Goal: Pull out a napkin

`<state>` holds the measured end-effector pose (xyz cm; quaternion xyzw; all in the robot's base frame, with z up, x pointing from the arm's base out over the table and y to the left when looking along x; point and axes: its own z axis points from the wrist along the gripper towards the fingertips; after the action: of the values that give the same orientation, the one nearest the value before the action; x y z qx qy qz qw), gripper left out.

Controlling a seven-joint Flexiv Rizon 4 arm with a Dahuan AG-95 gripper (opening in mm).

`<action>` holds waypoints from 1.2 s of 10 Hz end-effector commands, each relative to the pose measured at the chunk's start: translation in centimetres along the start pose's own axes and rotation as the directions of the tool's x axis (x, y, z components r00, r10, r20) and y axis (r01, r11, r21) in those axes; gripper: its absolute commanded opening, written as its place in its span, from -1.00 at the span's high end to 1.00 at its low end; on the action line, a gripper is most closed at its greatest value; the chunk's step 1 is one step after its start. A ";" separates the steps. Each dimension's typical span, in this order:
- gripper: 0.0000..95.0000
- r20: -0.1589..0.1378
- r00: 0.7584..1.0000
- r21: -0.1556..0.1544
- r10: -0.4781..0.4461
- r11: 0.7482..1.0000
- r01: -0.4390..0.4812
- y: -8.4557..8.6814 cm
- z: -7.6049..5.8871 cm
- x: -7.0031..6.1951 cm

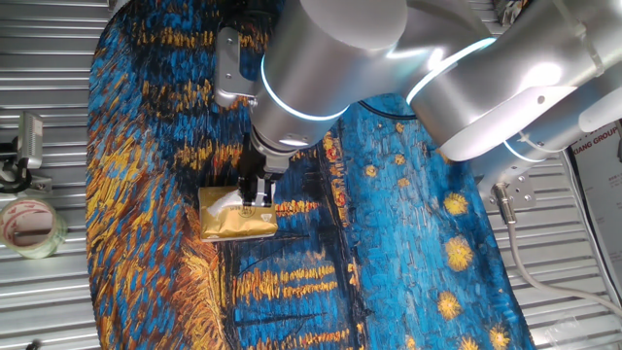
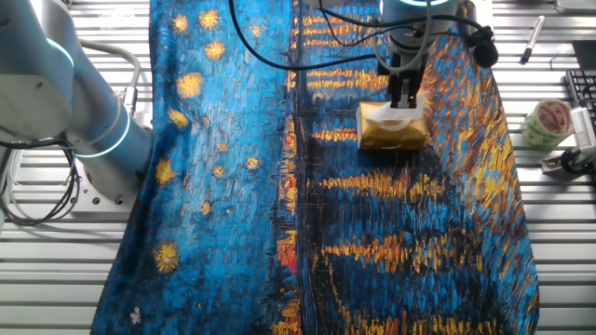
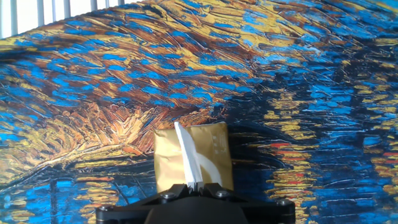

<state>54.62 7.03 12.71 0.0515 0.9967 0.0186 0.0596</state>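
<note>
A shiny gold tissue packet (image 1: 238, 222) (image 2: 393, 133) (image 3: 214, 155) lies flat on the blue and gold painted cloth. A white napkin (image 1: 231, 200) (image 2: 399, 117) (image 3: 186, 158) rises out of the packet's top as a narrow, stretched strip. My gripper (image 1: 255, 194) (image 2: 403, 105) (image 3: 194, 185) stands right over the packet, pointing down, and its fingers are shut on the upper end of the napkin. In the hand view the strip runs from the packet's slot straight into the closed jaws. The part of the sheet still inside the packet is hidden.
The cloth (image 1: 408, 243) drapes over a slatted metal table. A roll of tape (image 1: 29, 226) (image 2: 549, 121) and a small metal tool (image 1: 24, 146) (image 2: 570, 156) lie off the cloth beside the packet's side. A pen (image 2: 531, 37) rests near a far corner.
</note>
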 end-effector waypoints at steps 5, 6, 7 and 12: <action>1.00 -0.008 1.000 -0.002 0.006 1.000 -0.006 0.0 -0.8 0.0; 1.00 -0.009 1.000 -0.002 0.008 1.000 -0.008 0.0 -0.9 0.0; 1.00 -0.009 1.000 -0.003 0.009 1.000 -0.009 0.0 -1.0 -0.1; 1.00 -0.016 1.000 0.000 0.012 1.000 -0.012 0.1 -1.8 0.0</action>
<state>54.50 7.04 14.59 0.0575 0.9968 0.0194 0.0510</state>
